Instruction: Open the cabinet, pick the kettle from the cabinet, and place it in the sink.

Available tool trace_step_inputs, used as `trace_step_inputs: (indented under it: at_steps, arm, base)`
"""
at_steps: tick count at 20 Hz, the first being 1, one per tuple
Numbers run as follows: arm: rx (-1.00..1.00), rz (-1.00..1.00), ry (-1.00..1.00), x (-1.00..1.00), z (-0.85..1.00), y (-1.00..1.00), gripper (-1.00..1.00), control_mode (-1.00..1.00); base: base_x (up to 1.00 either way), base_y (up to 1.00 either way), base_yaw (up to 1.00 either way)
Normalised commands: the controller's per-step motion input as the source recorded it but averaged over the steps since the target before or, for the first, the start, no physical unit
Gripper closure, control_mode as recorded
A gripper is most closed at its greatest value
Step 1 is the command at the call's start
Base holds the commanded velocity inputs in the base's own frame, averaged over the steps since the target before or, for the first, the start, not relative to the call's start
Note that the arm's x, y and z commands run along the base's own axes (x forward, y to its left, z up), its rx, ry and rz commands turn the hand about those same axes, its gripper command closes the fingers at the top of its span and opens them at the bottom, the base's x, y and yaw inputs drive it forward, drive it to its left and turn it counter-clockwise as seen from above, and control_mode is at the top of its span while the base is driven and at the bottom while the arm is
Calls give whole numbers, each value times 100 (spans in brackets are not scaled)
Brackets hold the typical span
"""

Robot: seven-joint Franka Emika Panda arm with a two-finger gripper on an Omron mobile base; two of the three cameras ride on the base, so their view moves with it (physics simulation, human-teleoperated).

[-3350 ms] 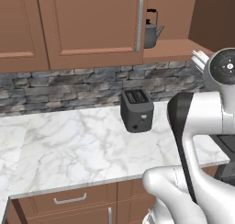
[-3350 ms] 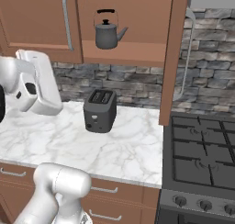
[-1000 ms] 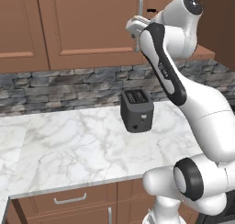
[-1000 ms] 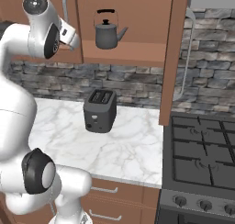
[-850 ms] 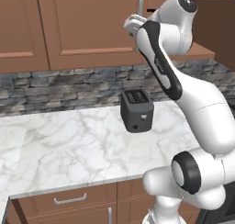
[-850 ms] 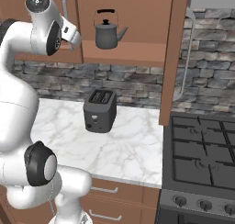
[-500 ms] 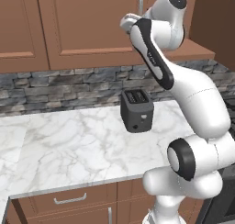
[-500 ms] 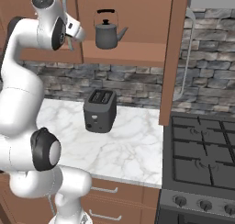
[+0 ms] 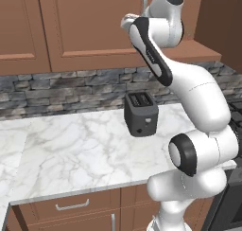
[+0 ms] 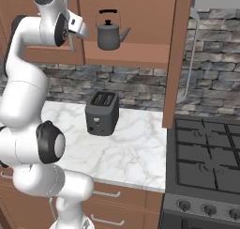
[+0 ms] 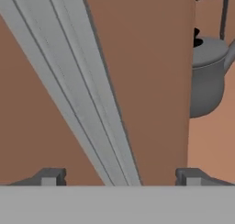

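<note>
**Gripper straddling the door handle, kettle waiting behind the door edge**

Nearest, in the hand view, the gripper [image 11: 120, 176] has its two fingertips [image 11: 51, 176] spread wide at the bottom of the frame, with nothing pinched. The silver bar handle [image 11: 73, 87] runs between them, slanting from the upper left down to bottom centre. Its long axis is vertical in the room, as the right base view shows at upper left, where the handle [image 10: 65, 0] pokes up by the wrist. The fingers look set to close across the bar, though whether they already reach past it cannot be told.

Beyond the handle is the door of the cabinet [image 11: 147, 71], its free edge running down the right of the hand view. Past that edge, at upper right, sits the kettle [image 11: 209, 76], cut off by the frame. In the right base view the kettle [image 10: 111, 33] stands upright on the open shelf, just right of the hand, spout pointing right.

Below on the counter [image 10: 136, 146] stands a toaster [image 10: 101, 113]. The sink is not something I can place.
</note>
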Motion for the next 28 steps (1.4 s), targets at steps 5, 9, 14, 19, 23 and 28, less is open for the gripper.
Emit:
trace_step_inputs:
  at_steps: [5,9,14,19,23,28]
  arm:
    - [-4,-2,0,45,-20,1,100,-100]
    - [0,-7,-6,17,-27,7,100,-100]
    - [0,-13,-8,7,-23,16,100,-100]
    - [0,-9,-5,-1,-19,10,100,-100]
    - [0,0,0,-33,-13,15,100,-100]
    - [0,4,-1,-44,-8,18,100,-100]
  base:
    - [0,0,0]
    - [0,0,0]
    - [0,0,0]
    - [0,0,0]
    - [0,0,0]
    - [0,0,0]
